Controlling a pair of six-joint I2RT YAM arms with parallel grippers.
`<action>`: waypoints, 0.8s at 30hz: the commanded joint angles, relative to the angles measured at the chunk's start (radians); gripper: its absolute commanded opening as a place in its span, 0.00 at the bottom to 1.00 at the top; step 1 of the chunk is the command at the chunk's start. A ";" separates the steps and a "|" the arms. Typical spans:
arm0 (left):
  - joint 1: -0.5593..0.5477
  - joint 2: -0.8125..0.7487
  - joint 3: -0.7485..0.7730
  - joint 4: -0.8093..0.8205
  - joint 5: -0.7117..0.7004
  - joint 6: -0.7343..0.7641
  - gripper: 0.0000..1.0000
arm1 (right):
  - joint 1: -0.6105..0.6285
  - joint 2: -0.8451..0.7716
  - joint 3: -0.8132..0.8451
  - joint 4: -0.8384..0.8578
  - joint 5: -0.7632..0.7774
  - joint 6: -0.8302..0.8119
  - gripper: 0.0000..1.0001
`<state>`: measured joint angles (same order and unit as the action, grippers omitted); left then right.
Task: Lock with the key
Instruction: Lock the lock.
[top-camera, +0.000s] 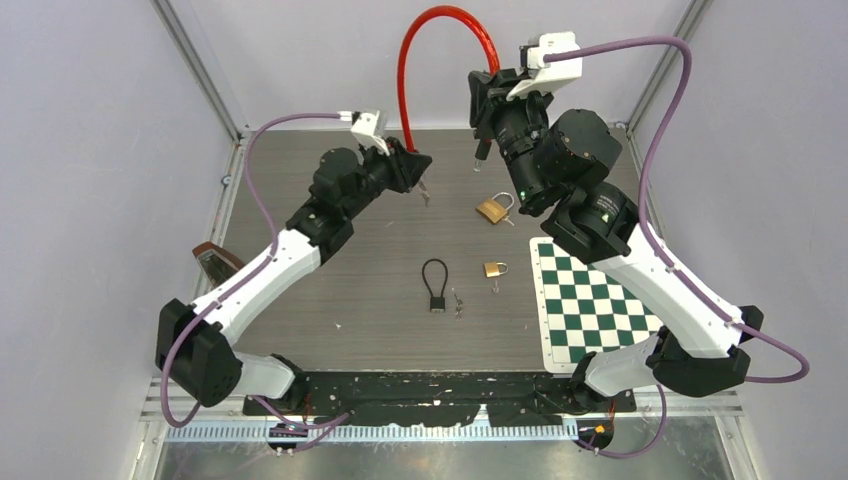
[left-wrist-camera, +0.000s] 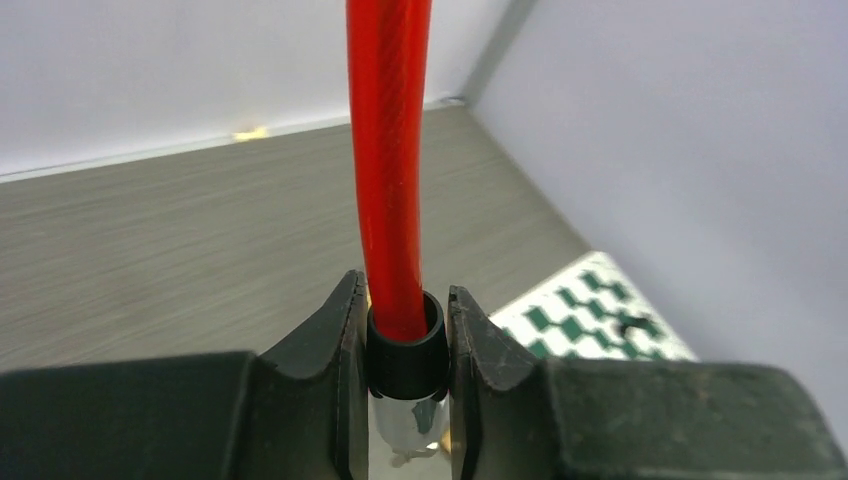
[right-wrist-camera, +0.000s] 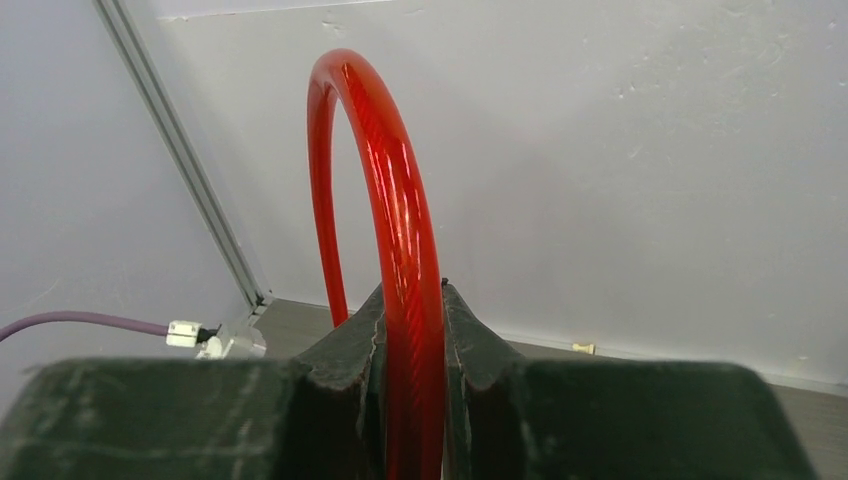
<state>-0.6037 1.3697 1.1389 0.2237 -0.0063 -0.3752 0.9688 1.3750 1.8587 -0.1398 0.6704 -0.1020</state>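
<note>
A red cable lock arches high between my two grippers at the back of the table. My left gripper is shut on the cable's black collar, with the chrome end below it between the fingers. My right gripper is shut on the cable near its other end. A key hangs under the left gripper and another small metal piece under the right gripper. I cannot tell which lock they belong to.
On the table lie a brass padlock, a smaller brass padlock with a key, a small black cable lock with keys beside it, and a green checkered mat at right. A brown object sits at the left edge.
</note>
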 joint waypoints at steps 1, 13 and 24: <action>0.102 -0.085 0.080 0.089 0.478 -0.282 0.00 | -0.009 -0.038 -0.027 0.072 -0.020 0.065 0.05; 0.259 -0.057 0.146 0.910 0.900 -1.121 0.00 | -0.026 -0.115 -0.116 0.068 -0.175 0.211 0.05; 0.264 0.034 0.256 1.264 0.915 -1.413 0.00 | -0.025 -0.172 -0.200 0.268 -0.355 0.272 0.05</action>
<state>-0.3420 1.4017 1.3624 1.3579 0.8764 -1.7096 0.9413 1.2354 1.6867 -0.0193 0.4374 0.1364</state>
